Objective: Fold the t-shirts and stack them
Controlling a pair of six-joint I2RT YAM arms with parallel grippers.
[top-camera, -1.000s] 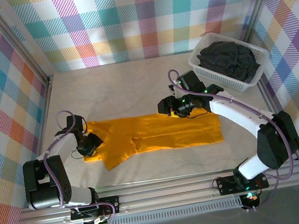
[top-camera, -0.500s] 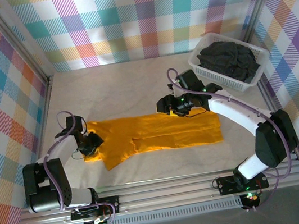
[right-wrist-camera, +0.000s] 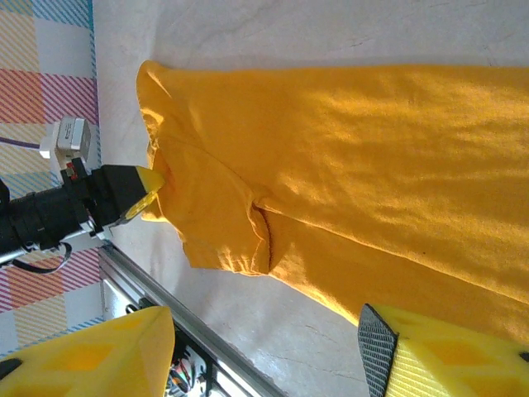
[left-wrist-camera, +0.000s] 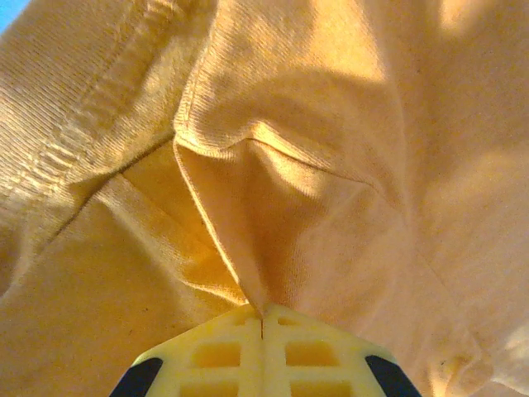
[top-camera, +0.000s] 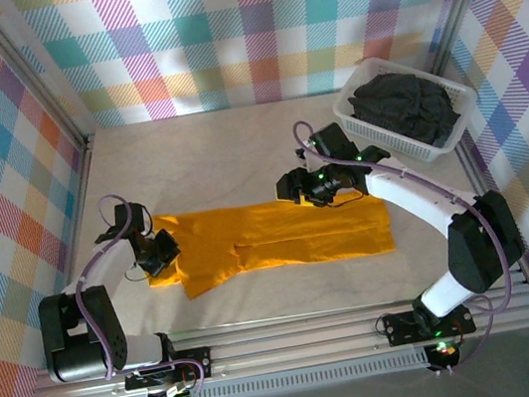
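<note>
Step in hand: folding the orange shirt (top-camera: 281, 236), which lies flat at desk centre, long axis 9 to 3 o'clock. Left gripper (top-camera: 159, 252) is clamped tight on a pinch of cloth at the 9 o'clock end. Right gripper (top-camera: 316, 190) hangs over the 12 o'clock edge, jaws apart, holding nothing. Next, likely: left folds its end inward alone. Black shirt (top-camera: 406, 107) sits in the basket (top-camera: 391, 138), 2 o'clock. Pale desk (top-camera: 218, 156); plaid walls (top-camera: 248, 30).

Two t-shirts (top-camera: 291, 240) (top-camera: 406, 107), one basket (top-camera: 375, 136)
</note>
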